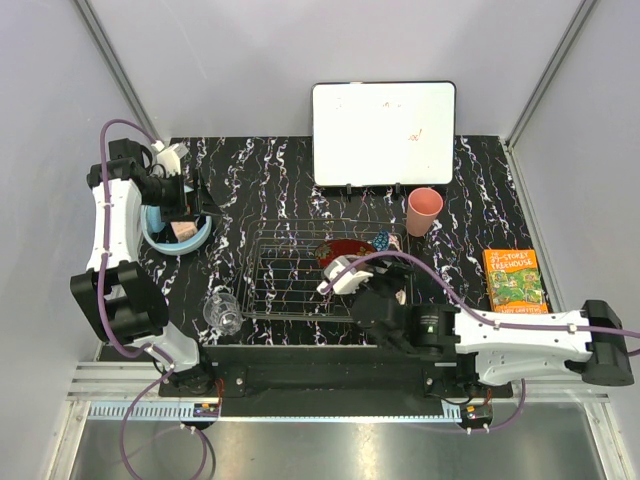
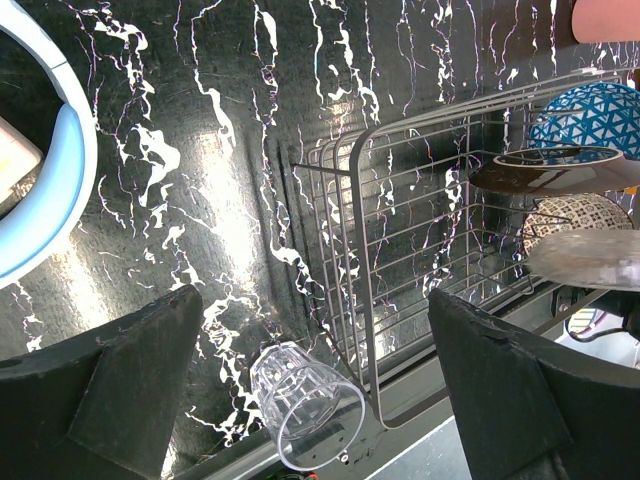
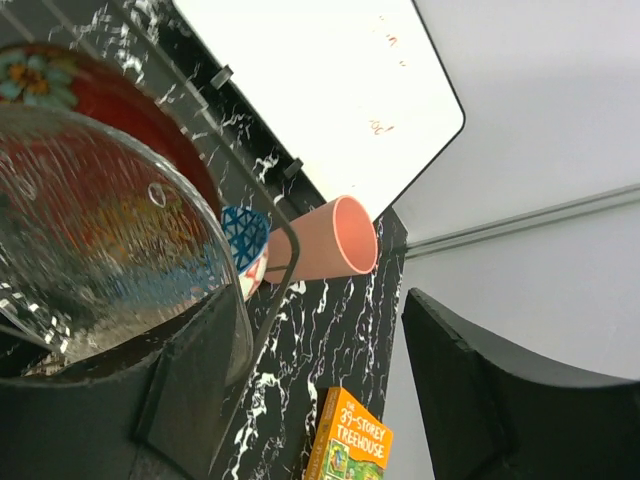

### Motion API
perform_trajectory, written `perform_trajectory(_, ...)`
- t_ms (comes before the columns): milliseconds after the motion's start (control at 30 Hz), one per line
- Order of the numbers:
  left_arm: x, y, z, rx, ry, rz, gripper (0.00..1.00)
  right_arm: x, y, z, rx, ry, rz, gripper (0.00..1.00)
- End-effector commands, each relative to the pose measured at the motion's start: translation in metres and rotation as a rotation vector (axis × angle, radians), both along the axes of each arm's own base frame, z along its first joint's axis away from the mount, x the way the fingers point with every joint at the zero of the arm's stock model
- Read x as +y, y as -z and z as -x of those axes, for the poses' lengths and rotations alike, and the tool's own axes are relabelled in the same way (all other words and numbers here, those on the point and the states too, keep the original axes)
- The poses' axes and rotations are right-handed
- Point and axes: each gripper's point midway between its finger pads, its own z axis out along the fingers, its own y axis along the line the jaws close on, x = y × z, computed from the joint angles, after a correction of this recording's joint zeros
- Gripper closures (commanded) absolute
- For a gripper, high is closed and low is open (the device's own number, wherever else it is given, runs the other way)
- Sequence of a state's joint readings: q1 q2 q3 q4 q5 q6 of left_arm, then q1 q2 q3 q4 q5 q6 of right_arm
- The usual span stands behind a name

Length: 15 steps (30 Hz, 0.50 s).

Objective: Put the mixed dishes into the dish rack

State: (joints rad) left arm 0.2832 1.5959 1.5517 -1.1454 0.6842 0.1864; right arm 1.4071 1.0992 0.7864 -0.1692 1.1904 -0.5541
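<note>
The left gripper [image 2: 312, 330] is hanging with its jaws spread, gripping nothing. The small glass [image 2: 305, 405] is standing upright just under the gap, with the dish rack [image 2: 400, 230] off one finger. The right gripper [image 3: 322, 330] is gaping too. The glass bowl [image 3: 90, 230] is sitting close by one finger, and the pink cup [image 3: 335, 240] is standing beyond the gap.

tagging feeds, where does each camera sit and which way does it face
Top external: above, behind the arm bases, facing down on the dish rack; both arms show.
Left wrist: on the left arm, facing down at the small clear glass beside the rack; own fingers below.
Right wrist: low at the rack, facing past the clear glass bowl toward the pink cup; own fingers show.
Shared: top and right wrist both catch cup and orange book.
</note>
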Motion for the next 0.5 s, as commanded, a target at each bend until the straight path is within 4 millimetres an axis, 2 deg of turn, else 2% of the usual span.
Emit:
perform_trajectory(0,0.004,-0.021,-0.003,-0.093,-0.003,-0.035,0.01,-0.011,-0.034,-0.001,-0.044,0.051,-0.109,0.27)
perform_trajectory(100,0.005,-0.022,-0.002,-0.097,-0.001,-0.044,0.01,-0.012,-0.022,-0.001,-0.043,0.056,-0.052,0.28)
perform_trajectory(467,0.007,-0.023,-0.003,-0.106,-0.001,-0.062,0.01,-0.007,0.011,0.0,-0.009,0.045,-0.024,0.34)
